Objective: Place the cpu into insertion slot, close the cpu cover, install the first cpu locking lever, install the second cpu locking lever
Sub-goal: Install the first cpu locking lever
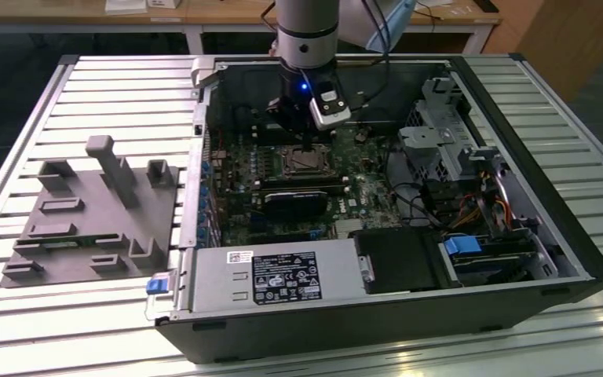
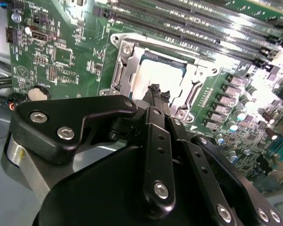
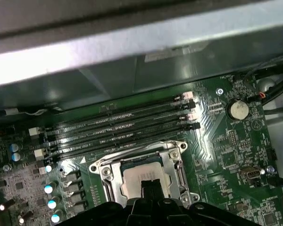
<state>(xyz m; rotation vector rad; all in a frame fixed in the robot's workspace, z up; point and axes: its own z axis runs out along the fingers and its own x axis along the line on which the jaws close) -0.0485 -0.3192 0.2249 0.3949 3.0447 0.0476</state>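
The cpu (image 3: pixel 140 173) (image 2: pixel 161 74) lies flat in the insertion slot (image 1: pixel 304 161), its silver-grey top showing in both wrist views. The cpu cover (image 3: pixel 175 162) (image 2: pixel 128 55), a silver frame, lies down around it on the green board. My gripper (image 2: pixel 158 94) (image 3: pixel 149 186) (image 1: pixel 299 135) hangs just above the middle of the socket. Its black fingertips are pressed together with nothing between them. Whether the tips touch the cover I cannot tell, and the fingers hide the socket's near side.
Long black memory slots (image 3: pixel 122 127) run beside the socket, and a coin battery (image 3: pixel 237 109) lies further off. In the exterior view a black card (image 1: pixel 293 202), power supply (image 1: pixel 270 275), drive cage and cables (image 1: pixel 448 149) crowd the case. A grey fixture (image 1: pixel 92 212) stands on the slatted table.
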